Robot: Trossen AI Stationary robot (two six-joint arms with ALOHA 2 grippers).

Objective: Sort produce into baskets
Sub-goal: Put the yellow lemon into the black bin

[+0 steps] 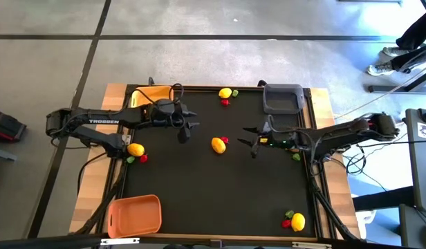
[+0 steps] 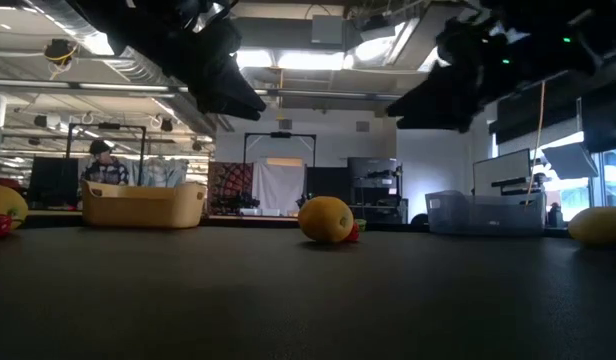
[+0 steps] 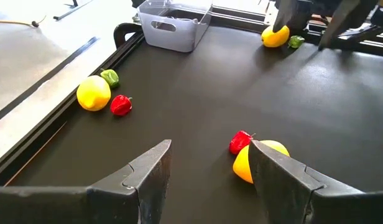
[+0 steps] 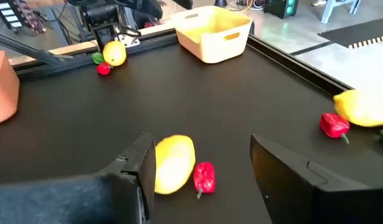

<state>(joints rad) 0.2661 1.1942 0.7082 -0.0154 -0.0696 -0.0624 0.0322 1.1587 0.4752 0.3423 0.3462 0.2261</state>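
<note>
**Lemon at mid-table, between two open grippers**

Lemon [image 1: 218,144] lies mid-table, a red piece [image 1: 225,140] touching it. Right gripper [image 1: 252,140], open and empty, is slightly nearer; left gripper [image 1: 184,131], open, faces it from the other side. Nothing blocks either. Yellow basket [image 1: 143,95] and grey basket [image 1: 282,98] stand at the far edge.

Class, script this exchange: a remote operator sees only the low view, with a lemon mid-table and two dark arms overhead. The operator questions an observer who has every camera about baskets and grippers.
Operator: I see a yellow basket and a grey basket. Is there a third?
Observer: Yes. An orange basket sits at the table corner on the left arm's side, at the opposite end from the yellow one.
Operator: Is either gripper holding anything?
Observer: No. The left gripper and right gripper are both open and empty, facing the centre lemon from opposite sides.
</note>
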